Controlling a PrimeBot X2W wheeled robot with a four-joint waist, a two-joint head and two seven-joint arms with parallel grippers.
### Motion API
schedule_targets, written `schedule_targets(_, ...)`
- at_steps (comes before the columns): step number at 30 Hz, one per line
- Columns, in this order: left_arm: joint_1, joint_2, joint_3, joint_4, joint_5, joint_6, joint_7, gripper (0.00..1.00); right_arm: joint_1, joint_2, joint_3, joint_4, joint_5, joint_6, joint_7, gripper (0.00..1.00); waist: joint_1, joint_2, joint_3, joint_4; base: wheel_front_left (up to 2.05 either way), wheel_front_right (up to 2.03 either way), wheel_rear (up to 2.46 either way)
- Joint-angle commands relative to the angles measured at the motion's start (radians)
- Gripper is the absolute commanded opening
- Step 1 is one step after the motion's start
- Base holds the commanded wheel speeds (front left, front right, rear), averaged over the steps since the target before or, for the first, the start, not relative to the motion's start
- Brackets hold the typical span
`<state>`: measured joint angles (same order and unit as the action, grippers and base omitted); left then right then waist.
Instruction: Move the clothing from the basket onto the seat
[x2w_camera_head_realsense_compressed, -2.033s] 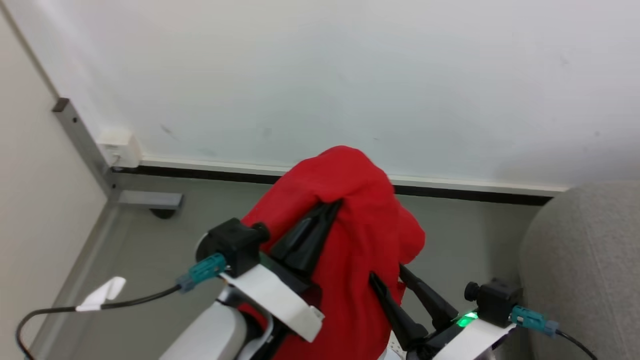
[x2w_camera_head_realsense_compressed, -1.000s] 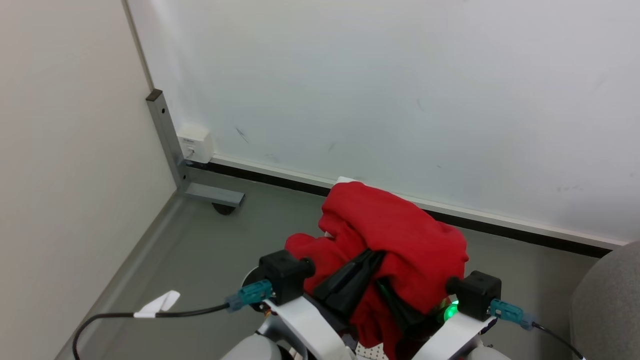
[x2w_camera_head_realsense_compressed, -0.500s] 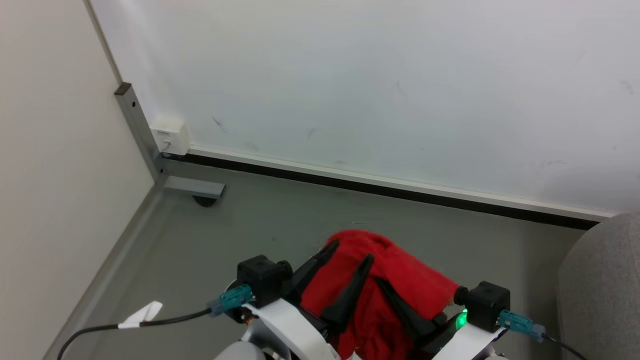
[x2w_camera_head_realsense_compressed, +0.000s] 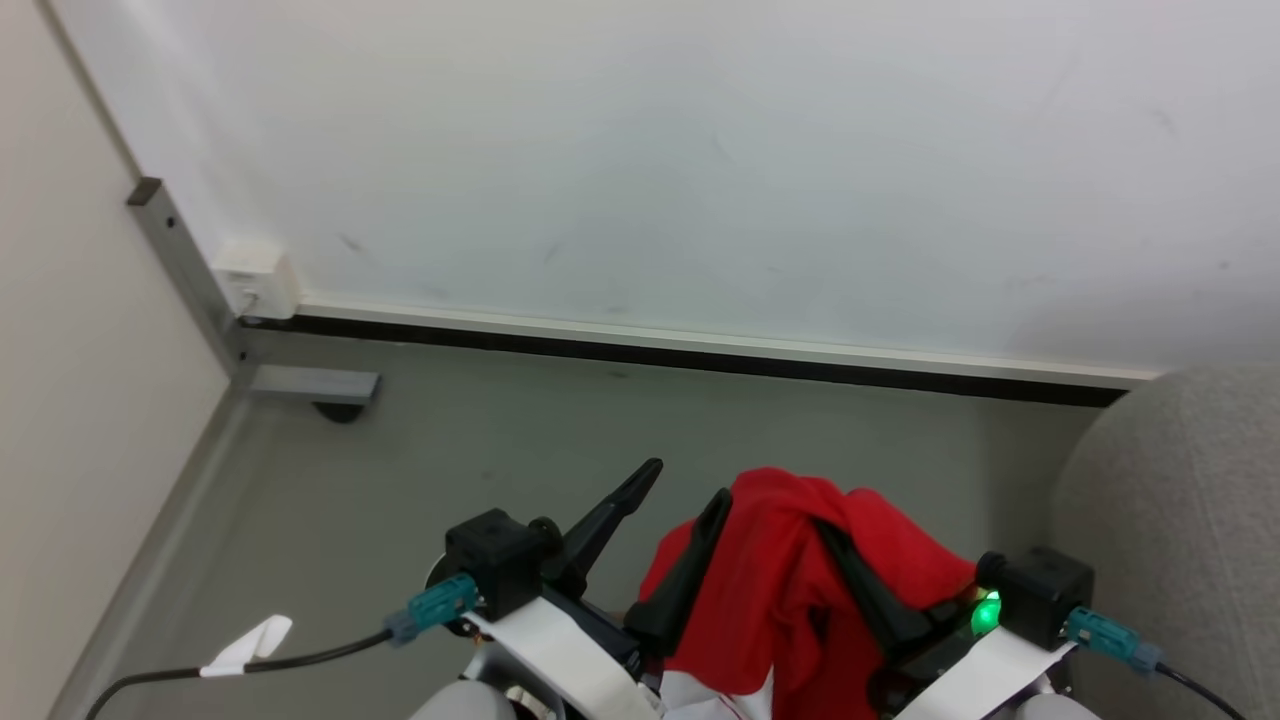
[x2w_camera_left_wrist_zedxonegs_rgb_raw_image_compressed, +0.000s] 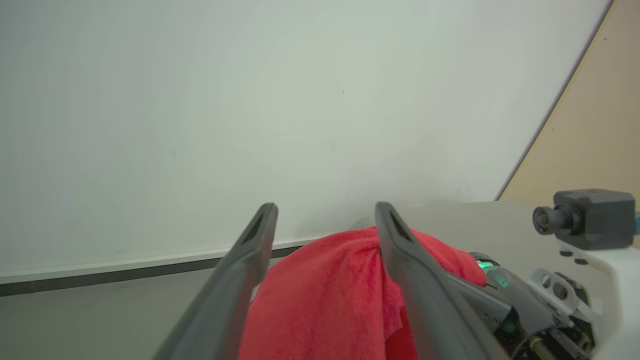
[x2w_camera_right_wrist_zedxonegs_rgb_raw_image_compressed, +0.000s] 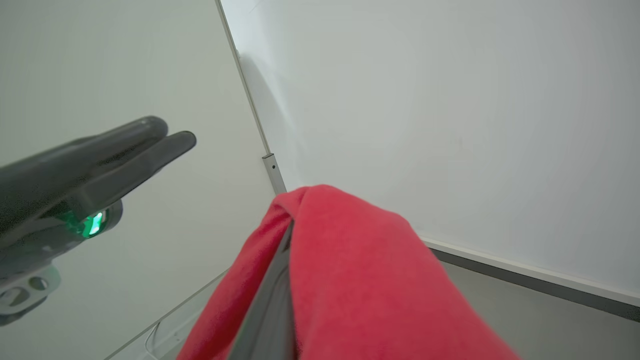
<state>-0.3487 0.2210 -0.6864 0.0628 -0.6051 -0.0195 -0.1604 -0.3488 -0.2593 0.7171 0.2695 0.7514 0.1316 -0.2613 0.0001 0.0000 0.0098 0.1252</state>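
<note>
The clothing (x2w_camera_head_realsense_compressed: 790, 600), bright red fabric, is draped over my right gripper (x2w_camera_head_realsense_compressed: 825, 530), which is shut on it, its fingertips buried in the folds. In the right wrist view the clothing (x2w_camera_right_wrist_zedxonegs_rgb_raw_image_compressed: 360, 270) covers the fingers, and one grey finger (x2w_camera_right_wrist_zedxonegs_rgb_raw_image_compressed: 272, 300) shows under it. My left gripper (x2w_camera_head_realsense_compressed: 682, 485) stands open just left of the clothing, its inner finger against the fabric. In the left wrist view the clothing (x2w_camera_left_wrist_zedxonegs_rgb_raw_image_compressed: 325, 300) hangs beyond the spread fingers of my left gripper (x2w_camera_left_wrist_zedxonegs_rgb_raw_image_compressed: 325, 210). The light grey seat (x2w_camera_head_realsense_compressed: 1170, 520) is at the right edge. The basket is out of view.
A pale wall (x2w_camera_head_realsense_compressed: 700, 180) with a dark baseboard (x2w_camera_head_realsense_compressed: 700, 360) stands close ahead. At the left corner a grey metal post (x2w_camera_head_realsense_compressed: 185, 270) has a foot (x2w_camera_head_realsense_compressed: 315, 385) on the grey floor (x2w_camera_head_realsense_compressed: 450, 450). A black cable with a white tag (x2w_camera_head_realsense_compressed: 245, 645) trails at the lower left.
My left gripper has opened and let go of the clothing, which now hangs from the right gripper alone. The head camera has shifted, and more of the seat shows at the right.
</note>
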Motion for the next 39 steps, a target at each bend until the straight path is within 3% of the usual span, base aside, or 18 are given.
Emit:
schedule_targets(1,0.0,0.006,0.002,-0.005,0.018,0.001,-0.009,1.0,0.005,-0.012,-0.01,-0.009,-0.008,-0.002,-0.006,0.0,-0.0001,0.0,0.006,-0.035,0.0,0.0,0.0)
schedule_targets(25,-0.048,0.019,-0.026,-0.038,0.042,-0.022,-0.028,1.0,0.004,-0.11,-0.293,-0.21,-0.133,-0.002,0.021,0.0,-0.0001,0.0,0.07,-0.4,0.0,0.0,0.0)
schedule_targets(32,-0.065,0.019,-0.044,-0.034,0.049,-0.031,-0.023,1.0,0.039,-0.105,-0.379,-0.289,-0.166,-0.002,0.054,0.0,-0.0001,0.0,0.092,-0.467,0.0,0.0,0.0)
schedule_targets(39,-0.071,0.022,-0.054,-0.021,0.052,-0.033,-0.023,1.0,0.054,-0.098,-0.399,-0.322,-0.181,-0.002,0.08,0.0,-0.0001,0.0,0.101,-0.495,0.0,0.0,0.0)
